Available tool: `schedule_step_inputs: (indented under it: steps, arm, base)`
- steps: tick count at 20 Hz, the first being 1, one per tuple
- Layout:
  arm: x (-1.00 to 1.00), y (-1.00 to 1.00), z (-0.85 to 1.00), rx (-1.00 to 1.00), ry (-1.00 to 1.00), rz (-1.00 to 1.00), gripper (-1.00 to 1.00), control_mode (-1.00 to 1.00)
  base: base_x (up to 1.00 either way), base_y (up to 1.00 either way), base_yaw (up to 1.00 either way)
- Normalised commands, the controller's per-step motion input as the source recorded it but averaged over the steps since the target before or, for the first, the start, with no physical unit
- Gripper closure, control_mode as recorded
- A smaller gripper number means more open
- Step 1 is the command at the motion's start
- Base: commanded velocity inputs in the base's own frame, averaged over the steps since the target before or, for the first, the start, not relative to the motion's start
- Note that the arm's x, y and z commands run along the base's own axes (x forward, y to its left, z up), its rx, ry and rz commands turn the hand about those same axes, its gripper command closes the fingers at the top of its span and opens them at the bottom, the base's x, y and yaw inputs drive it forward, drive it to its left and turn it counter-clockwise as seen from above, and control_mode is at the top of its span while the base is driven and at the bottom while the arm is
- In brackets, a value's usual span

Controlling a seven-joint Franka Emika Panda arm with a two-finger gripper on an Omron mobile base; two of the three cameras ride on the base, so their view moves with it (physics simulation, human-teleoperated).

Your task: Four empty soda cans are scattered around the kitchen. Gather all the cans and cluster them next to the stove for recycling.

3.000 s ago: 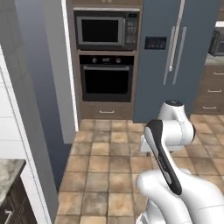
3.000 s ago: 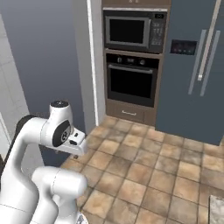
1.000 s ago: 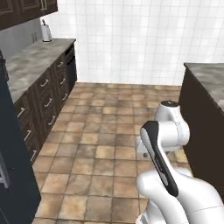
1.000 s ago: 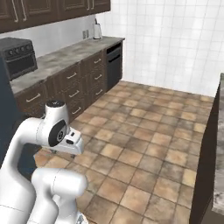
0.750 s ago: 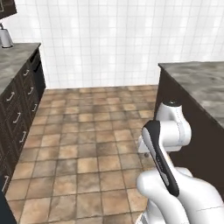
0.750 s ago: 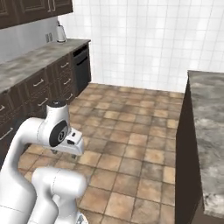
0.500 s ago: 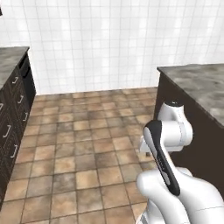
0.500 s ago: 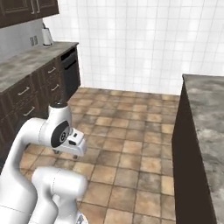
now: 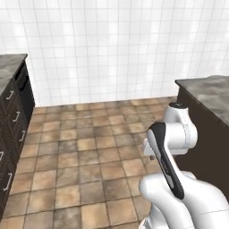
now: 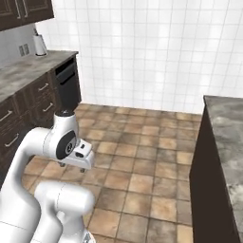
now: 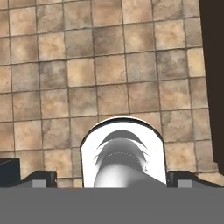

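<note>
Tool (image 11: pixel 109 178): jaws spread wide, nothing between them, pointed down at the brown tiled floor (image 11: pixel 109 74) with the arm folded close, likely a travelling posture while the base searches. Soda cans and stove: location cannot be told. Grey stone bench (image 10: pixel 228 137) on the right and dark cabinets (image 10: pixel 28 102) on the left flank the white tiled wall (image 9: pixel 112 49).

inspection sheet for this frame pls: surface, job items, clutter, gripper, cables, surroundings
Surface: brown tiled floor ahead of the base; grey marbled counter on dark cabinets to the right, its visible part bare.
Job's things: soda cans nothing seen; stove nothing seen.
Clutter: a small white thing at the far end of the left counter, too small to identify.
Gripper: gripper open, holding nothing, pointing down at floor tiles, arm folded close to the base.
Cables: nothing seen.
Surroundings: white tiled wall ahead; dark drawer fronts with silver handles on the left.
</note>
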Motion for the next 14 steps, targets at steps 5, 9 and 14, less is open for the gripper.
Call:
schedule_step_inputs:
  steps: [5, 9, 14]
  arm:
    - [0.0, 0.0, 0.0, 0.0, 0.0, 0.0, -1.0, 1.0]
    - [0.0, 0.0, 0.0, 0.0, 0.0, 0.0, -1.0, 1.0]
    - [0.0, 0.0, 0.0, 0.0, 0.0, 0.0, -1.0, 1.0]
  base:
    - [1.0, 0.22, -0.01]
    - [1.0, 0.38, -0.15]
    - [1.0, 0.17, -0.16]
